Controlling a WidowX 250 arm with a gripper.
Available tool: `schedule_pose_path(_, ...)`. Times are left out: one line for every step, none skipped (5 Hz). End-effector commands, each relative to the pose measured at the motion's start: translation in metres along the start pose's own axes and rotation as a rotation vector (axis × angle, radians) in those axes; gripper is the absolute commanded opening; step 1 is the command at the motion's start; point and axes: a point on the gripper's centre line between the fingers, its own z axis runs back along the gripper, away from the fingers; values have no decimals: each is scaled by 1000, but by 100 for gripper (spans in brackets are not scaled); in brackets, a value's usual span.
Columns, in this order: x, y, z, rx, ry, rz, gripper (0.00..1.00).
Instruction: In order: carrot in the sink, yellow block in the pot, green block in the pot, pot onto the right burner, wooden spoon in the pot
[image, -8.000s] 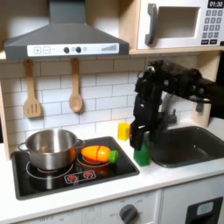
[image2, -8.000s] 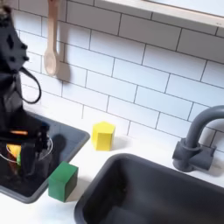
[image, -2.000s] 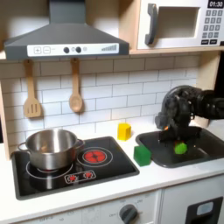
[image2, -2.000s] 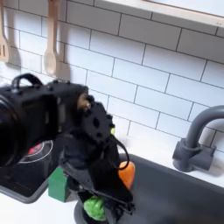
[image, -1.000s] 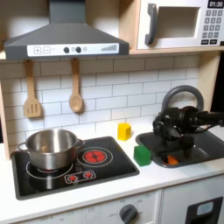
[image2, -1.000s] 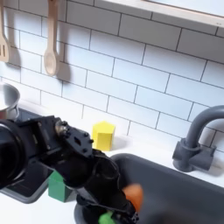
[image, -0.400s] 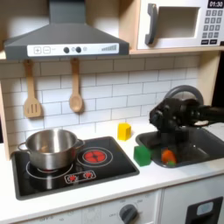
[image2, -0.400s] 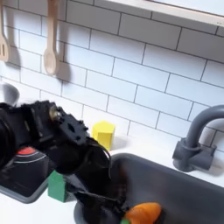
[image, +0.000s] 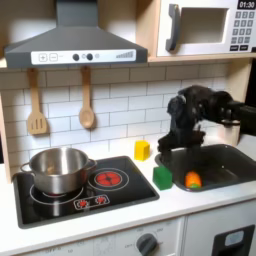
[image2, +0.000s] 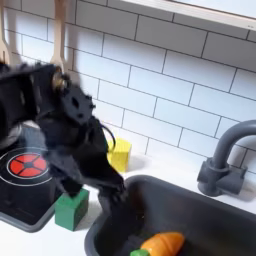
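Observation:
The orange carrot (image: 192, 180) (image2: 160, 243) lies on the floor of the dark sink (image: 222, 160) (image2: 215, 205), free of the gripper. Above the sink's left edge in both exterior views, my gripper (image: 169, 151) (image2: 92, 188) hangs open and holds nothing. The yellow block (image: 143, 150) (image2: 121, 154) stands on the counter by the wall, just behind the arm. A green block (image: 162, 177) (image2: 71, 208) sits at the stove's corner. On the left burner stands the steel pot (image: 58, 170). The wooden spoon (image: 87, 101) hangs on the tiled wall.
A slotted wooden spatula (image: 36, 106) hangs left of the spoon. The black stove (image: 120, 196) has a bare red burner (image: 108, 178) (image2: 25, 163) on the first exterior view's right. A dark faucet (image2: 222, 160) rises behind the sink. A range hood (image: 75, 45) and microwave (image: 205, 28) are overhead.
The carrot was carried from the burner into the sink and let go. The gripper has since risen and drawn back toward the sink's left edge, away from the carrot.

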Motion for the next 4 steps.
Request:
schedule_pose_path(0,0,1,4,-1,5,100)
schedule_pose_path(0,1,1,5,0,4,100)
schedule_pose_path(-11,-1,-5,29,66,-34,100)
schedule_pose_path(13,0,-3,37,56,-73,100)
